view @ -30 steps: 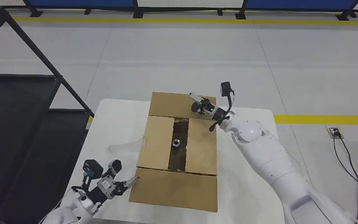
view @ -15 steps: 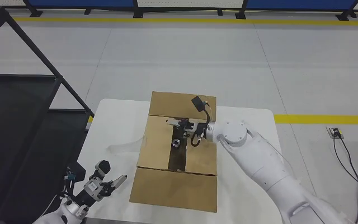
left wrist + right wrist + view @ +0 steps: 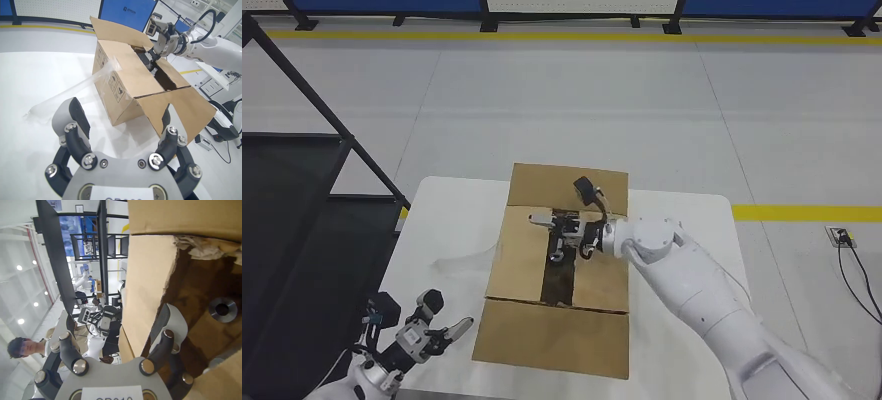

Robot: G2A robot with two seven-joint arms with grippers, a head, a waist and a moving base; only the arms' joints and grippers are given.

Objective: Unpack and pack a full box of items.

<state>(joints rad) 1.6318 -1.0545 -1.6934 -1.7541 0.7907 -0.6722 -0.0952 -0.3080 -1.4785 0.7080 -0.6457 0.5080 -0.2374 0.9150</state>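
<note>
Top view: the cardboard box (image 3: 562, 300) sits mid-table (image 3: 682, 340), its flaps partly open. The right gripper (image 3: 560, 228) is at the far end of the gap between the flaps. The left gripper (image 3: 447, 330) hovers off the box's near left corner.

Left wrist view: the left gripper's fingers are spread wide and hold nothing.

Right wrist view: the right gripper's fingers are released, one on each side of a flap. A metal ring (image 3: 223, 309) lies inside the box.
</note>
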